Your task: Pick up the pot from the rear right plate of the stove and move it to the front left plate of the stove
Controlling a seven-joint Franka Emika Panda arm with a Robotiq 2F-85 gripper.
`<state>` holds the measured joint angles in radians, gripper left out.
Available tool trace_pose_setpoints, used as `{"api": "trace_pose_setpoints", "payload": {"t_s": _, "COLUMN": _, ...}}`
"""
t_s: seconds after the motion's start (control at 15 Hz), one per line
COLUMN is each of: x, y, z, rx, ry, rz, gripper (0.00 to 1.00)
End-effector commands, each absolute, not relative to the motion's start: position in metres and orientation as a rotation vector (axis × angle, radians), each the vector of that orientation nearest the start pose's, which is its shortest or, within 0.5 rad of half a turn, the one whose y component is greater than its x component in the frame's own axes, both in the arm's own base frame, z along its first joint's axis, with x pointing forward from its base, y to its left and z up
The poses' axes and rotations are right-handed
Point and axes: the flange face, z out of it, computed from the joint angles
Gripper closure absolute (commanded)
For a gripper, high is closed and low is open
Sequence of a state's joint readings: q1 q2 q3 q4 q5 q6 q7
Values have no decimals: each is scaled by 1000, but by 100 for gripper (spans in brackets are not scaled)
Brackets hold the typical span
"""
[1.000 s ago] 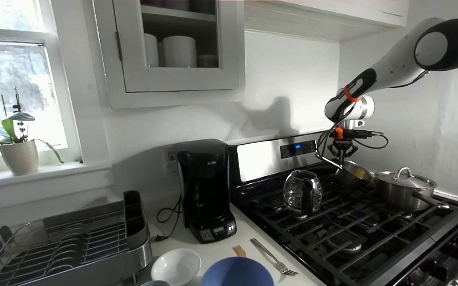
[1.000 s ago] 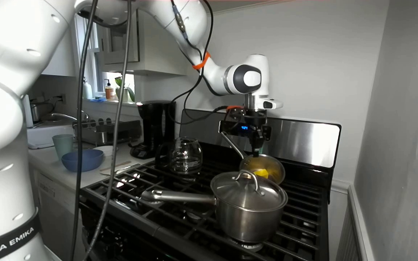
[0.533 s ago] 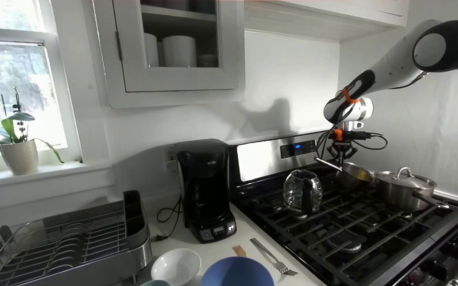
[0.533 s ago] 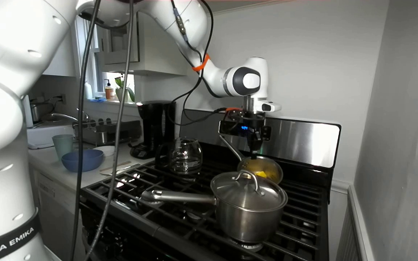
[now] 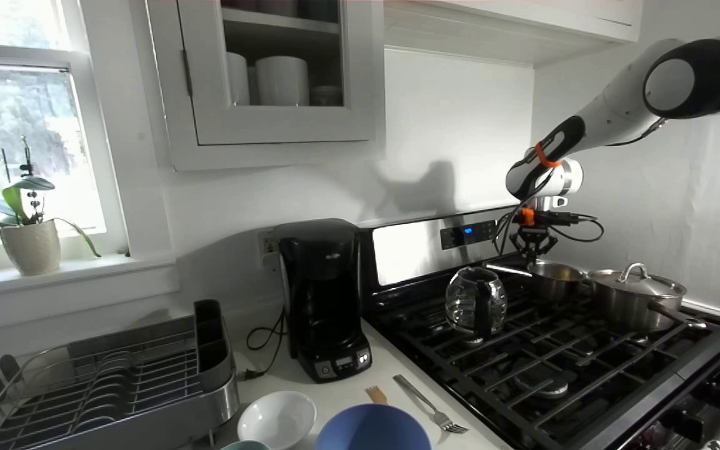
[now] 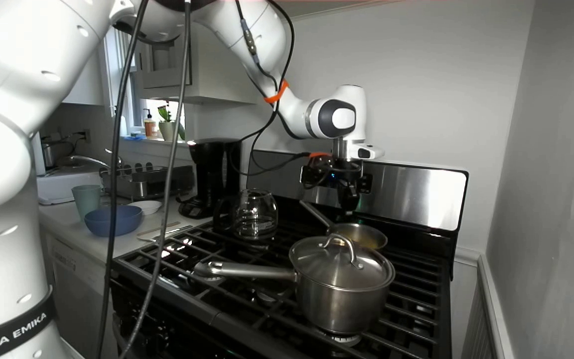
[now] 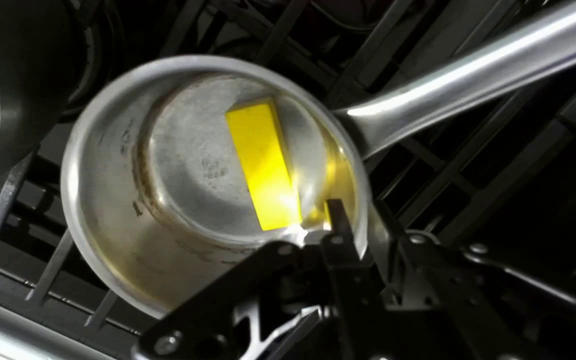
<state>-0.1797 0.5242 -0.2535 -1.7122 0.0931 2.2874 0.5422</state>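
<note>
The pot [image 6: 366, 230] stands level on the rear right plate of the stove [image 5: 616, 387], its long handle [image 7: 468, 75] angled toward the back panel. Inside it lies a yellow block [image 7: 263, 160]. At the handle side of its rim is my gripper [image 7: 361, 205]: one finger [image 7: 338, 220] is inside the pot wall and the other outside, with the rim in the gap. The jaws stand slightly apart, with space around the rim; whether a finger touches it I cannot tell. In an exterior view the front left plate [image 5: 544, 382] shows its burner under black grates.
A lidded steel pot [image 6: 344, 304] sits in front of the pot, close to it, its handle reaching left. A glass carafe [image 5: 475, 303] occupies the rear left grates. The back panel [image 6: 416, 194] rises just behind the gripper. A coffee maker [image 5: 322, 300] borders the stove.
The pot was tipped at the gripper with its inside facing forward; now it rests level and lower. My arm has come down with it.
</note>
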Motion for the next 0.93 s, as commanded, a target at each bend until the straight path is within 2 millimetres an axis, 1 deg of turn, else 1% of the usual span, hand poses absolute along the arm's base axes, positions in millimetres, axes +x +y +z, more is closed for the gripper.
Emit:
{"api": "trace_pose_setpoints", "payload": {"t_s": 0.0, "x": 629, "y": -270, "z": 291, "rx": -2767, "ry": 1515, "rz": -127, "gripper": 69}}
{"api": "trace_pose_setpoints", "payload": {"t_s": 0.13, "x": 628, "y": -270, "z": 286, "rx": -2766, "ry": 1516, "rz": -122, "gripper": 75}}
{"api": "trace_pose_setpoints", "payload": {"t_s": 0.2, "x": 629, "y": -271, "z": 284, "rx": -2764, "ry": 1516, "rz": -122, "gripper": 75}}
{"api": "trace_pose_setpoints", "payload": {"t_s": 0.47, "x": 629, "y": -272, "z": 284, "rx": -2753, "ry": 1516, "rz": -121, "gripper": 75}}
{"api": "trace_pose_setpoints", "payload": {"t_s": 0.53, "x": 628, "y": -272, "z": 283, "rx": -2753, "ry": 1517, "rz": -117, "gripper": 69}}
{"api": "trace_pose_setpoints", "payload": {"t_s": 0.6, "x": 628, "y": -272, "z": 282, "rx": -2752, "ry": 1515, "rz": -121, "gripper": 58}}
{"api": "trace_pose_setpoints", "payload": {"t_s": 0.67, "x": 628, "y": -272, "z": 283, "rx": -2747, "ry": 1512, "rz": -119, "gripper": 42}}
{"api": "trace_pose_setpoints", "payload": {"t_s": 0.8, "x": 628, "y": -271, "z": 284, "rx": -2737, "ry": 1505, "rz": -118, "gripper": 31}}
{"api": "trace_pose_setpoints", "payload": {"t_s": 0.87, "x": 628, "y": -270, "z": 284, "rx": -2733, "ry": 1500, "rz": -119, "gripper": 31}}
